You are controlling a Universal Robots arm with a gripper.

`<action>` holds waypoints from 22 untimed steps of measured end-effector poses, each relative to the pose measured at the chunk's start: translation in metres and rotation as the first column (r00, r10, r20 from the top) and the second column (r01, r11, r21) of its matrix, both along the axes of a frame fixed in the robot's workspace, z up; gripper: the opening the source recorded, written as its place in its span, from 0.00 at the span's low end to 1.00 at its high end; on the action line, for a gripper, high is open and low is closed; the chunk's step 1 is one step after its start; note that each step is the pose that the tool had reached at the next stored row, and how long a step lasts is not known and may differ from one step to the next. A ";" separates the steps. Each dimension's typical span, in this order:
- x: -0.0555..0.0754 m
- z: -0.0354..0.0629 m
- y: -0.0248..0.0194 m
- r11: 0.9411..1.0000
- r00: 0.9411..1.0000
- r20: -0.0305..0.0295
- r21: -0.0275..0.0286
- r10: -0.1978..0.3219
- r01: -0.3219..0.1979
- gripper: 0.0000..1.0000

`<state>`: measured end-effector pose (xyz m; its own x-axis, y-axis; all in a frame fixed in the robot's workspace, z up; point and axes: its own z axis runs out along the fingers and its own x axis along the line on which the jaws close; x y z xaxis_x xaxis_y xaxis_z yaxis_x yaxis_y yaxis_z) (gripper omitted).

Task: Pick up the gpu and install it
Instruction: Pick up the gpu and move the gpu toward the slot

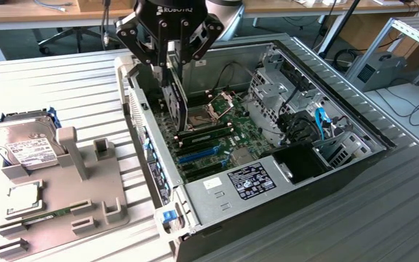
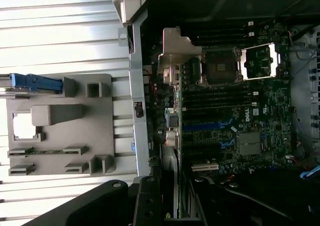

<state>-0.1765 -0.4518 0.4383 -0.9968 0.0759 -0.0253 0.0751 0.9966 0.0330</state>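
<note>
1. The ribbed metal worktop (image 1: pixel 57 82) is carrying everything; wooden desks (image 1: pixel 20 11) and loose cables are lining the room behind.
2. An open computer case (image 1: pixel 217 202) is lying on its side, with the motherboard (image 1: pixel 228 128) facing up.
3. A grey holder (image 1: pixel 93 191) is sitting at the exterior view's left, cradling a hard drive (image 1: pixel 24 144).
4. The gripper (image 1: pixel 172 68) is hanging over the case, jaws pinching the gpu (image 1: pixel 174 101) on edge. The card's lower end is reaching down beside the case's side wall; whether it is touching the board, I cannot tell.

Matt black gpu (image 1: pixel 175 101), ribbed bare-metal table (image 1: pixel 57 87), grey plastic holder (image 1: pixel 85 191)
</note>
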 end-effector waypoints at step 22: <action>0.017 -0.0050 0.0000 1.000 1.000 0.000 0.000 0.000 0.000 0.26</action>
<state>-0.1600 -0.4518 0.4333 -0.9968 0.0759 -0.0253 0.0751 0.9966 0.0330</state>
